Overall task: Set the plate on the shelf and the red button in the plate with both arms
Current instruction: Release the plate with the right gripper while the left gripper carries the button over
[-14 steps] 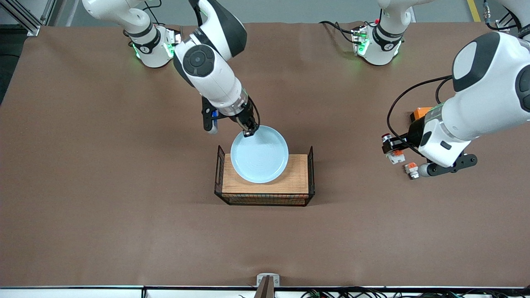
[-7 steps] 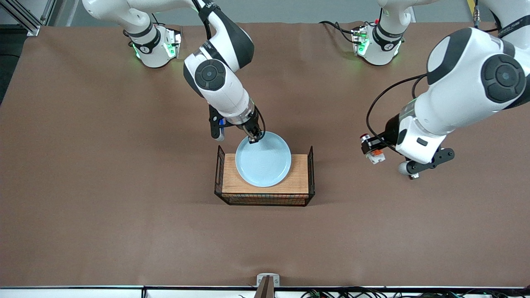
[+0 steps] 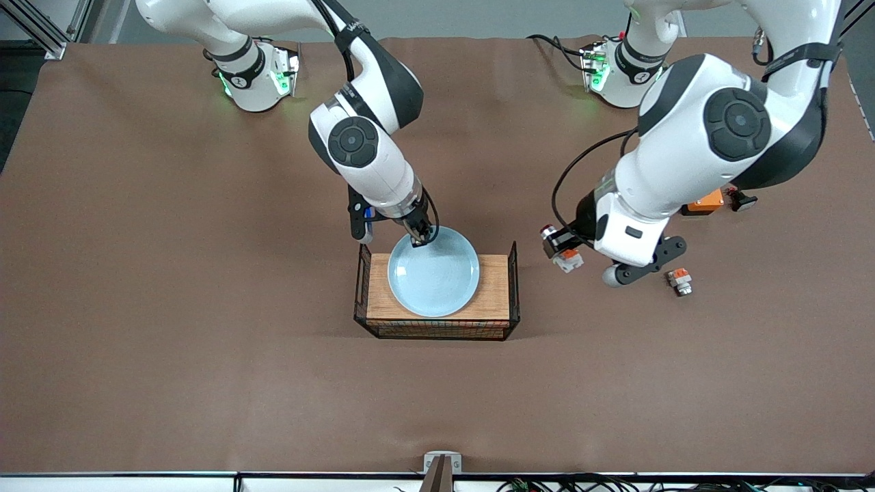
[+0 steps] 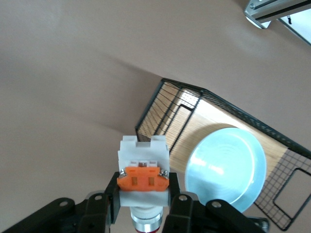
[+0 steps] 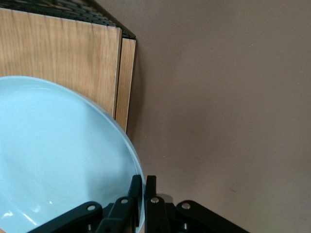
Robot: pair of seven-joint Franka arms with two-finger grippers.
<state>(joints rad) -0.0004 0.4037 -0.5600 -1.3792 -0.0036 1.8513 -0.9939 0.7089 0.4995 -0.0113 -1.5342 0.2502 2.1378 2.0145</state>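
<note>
The pale blue plate (image 3: 433,273) lies over the wooden board of a black wire rack (image 3: 514,287) at mid table. My right gripper (image 3: 418,238) is opening to let go of the plate's rim on the side toward the robots' bases. In the right wrist view the fingers (image 5: 138,189) are slightly open around the rim of the plate (image 5: 58,160). My left gripper (image 3: 562,249) is shut on the red button (image 3: 560,247) over bare table beside the rack, toward the left arm's end. The left wrist view shows the button (image 4: 143,177) clamped between the left gripper's (image 4: 144,194) fingers, with the plate (image 4: 226,170) below.
A short white-and-orange piece (image 3: 679,280) lies on the table toward the left arm's end. An orange box (image 3: 704,201) and a small dark part (image 3: 742,199) sit farther from the front camera, partly under the left arm. The rack has wire end walls (image 4: 163,114).
The right gripper has brought the plate a little nearer to the front camera, more squarely over the board. The left arm has carried the red button from its end toward the rack.
</note>
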